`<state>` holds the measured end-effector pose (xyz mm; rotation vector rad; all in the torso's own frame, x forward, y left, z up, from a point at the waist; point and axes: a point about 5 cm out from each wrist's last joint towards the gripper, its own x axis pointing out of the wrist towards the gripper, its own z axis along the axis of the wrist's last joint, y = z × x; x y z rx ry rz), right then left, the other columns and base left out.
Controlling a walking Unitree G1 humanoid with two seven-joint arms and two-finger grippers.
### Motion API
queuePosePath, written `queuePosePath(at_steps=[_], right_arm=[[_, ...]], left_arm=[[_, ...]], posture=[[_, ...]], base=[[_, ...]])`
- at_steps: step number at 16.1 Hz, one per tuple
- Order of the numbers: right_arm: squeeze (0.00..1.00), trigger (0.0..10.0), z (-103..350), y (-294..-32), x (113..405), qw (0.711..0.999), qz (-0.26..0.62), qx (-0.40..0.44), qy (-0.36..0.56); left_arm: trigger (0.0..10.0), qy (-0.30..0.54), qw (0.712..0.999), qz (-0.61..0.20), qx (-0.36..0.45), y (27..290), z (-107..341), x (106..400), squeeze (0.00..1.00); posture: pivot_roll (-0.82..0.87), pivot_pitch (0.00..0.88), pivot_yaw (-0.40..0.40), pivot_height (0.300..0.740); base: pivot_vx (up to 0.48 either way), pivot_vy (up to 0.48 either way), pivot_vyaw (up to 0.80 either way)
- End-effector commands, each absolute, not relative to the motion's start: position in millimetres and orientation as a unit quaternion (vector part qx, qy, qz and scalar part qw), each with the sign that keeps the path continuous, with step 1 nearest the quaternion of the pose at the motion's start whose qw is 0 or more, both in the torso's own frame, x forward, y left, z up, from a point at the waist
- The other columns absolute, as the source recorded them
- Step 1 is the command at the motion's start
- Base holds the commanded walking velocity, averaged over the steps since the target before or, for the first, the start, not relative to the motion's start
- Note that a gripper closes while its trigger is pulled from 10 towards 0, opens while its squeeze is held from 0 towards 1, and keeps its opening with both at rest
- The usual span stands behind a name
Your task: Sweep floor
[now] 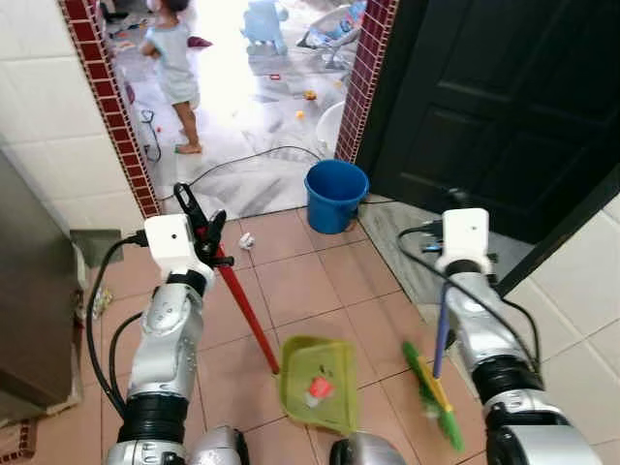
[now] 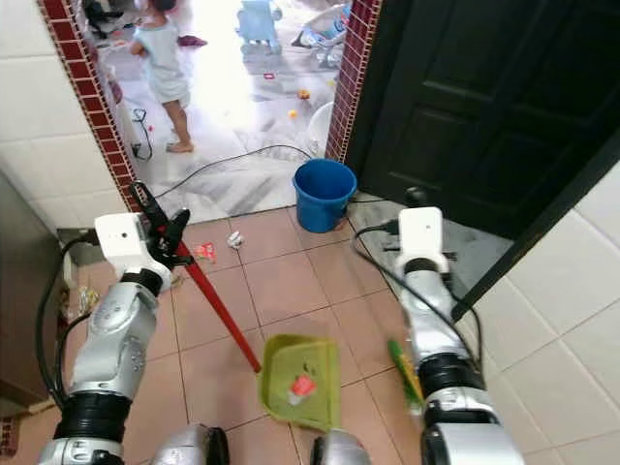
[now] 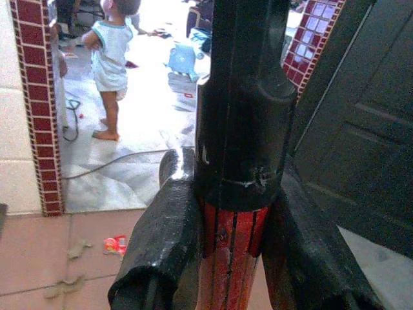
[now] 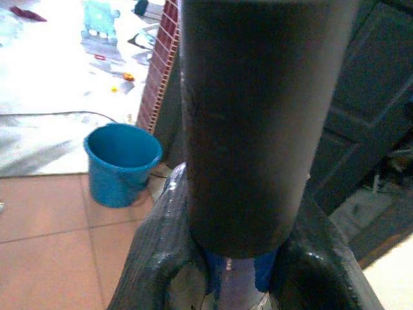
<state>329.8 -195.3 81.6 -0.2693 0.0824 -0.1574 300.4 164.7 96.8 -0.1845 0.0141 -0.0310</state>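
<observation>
The left gripper (image 1: 199,228) is clamped on the red handle (image 1: 247,310) of a dustpan; in the left wrist view its 2 black fingers (image 3: 161,252) press against both sides of the handle, just below its black end cap (image 3: 245,97). The handle slants down toward 5 o'clock to the green dustpan (image 1: 320,383), which lies on the terracotta floor tiles (image 1: 300,281) close in front of the robot with a small red-and-white scrap (image 1: 318,389) in it. The right gripper (image 4: 242,278) is closed around the blue broom handle (image 1: 440,339) (its dark top end looms large in the right wrist view), and the green-bristled broom head (image 1: 431,392) rests on the tiles at about 3 o'clock of the dustpan, near it but apart. A blue bucket (image 1: 336,194) stands at 12 o'clock by the doorway, beside a dark door (image 1: 504,97). More scraps (image 2: 232,238) lie on the tiles toward 11 o'clock. Beyond the doorway a small child (image 1: 174,73) stands among toys.
</observation>
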Motion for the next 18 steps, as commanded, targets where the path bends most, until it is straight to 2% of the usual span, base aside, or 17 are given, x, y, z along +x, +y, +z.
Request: queuePosePath(at_steps=[1, 5, 9, 14, 18], right_arm=[[0.0, 10.0, 93, -194, 334, 0.987, -0.084, -0.135, 0.011], [0.0, 10.0, 89, -214, 328, 0.984, -0.115, -0.138, 0.016], [0.0, 10.0, 83, -219, 323, 0.982, -0.12, -0.145, 0.026], [0.0, 10.0, 80, -207, 326, 0.983, -0.106, -0.144, 0.028], [0.0, 10.0, 79, -209, 324, 0.983, -0.108, -0.143, 0.029]], left_arm=[[10.0, -0.038, 0.994, -0.023, -0.1, 165, 119, 306, 0.0], [10.0, -0.064, 0.992, -0.024, -0.108, 164, 139, 314, 0.0], [10.0, -0.082, 0.988, 0.002, -0.132, 169, 151, 316, 0.0], [10.0, -0.128, 0.978, 0.024, -0.161, 177, 183, 325, 0.0], [10.0, -0.166, 0.971, 0.035, -0.17, 180, 208, 328, 0.0]], posture=[[-0.06, 0.0, -0.011, 0.74], [-0.08, 0.0, 0.021, 0.74], [-0.09, 0.0, 0.028, 0.74], [-0.09, 0.0, 0.027, 0.74], [-0.09, 0.0, 0.033, 0.74]], base=[[0.0, 0.0, 0.0], [0.0, 0.0, 0.0], [0.275, 0.0, 0.0], [0.363, 0.0, 0.0], [0.414, 0.0, 0.0]])
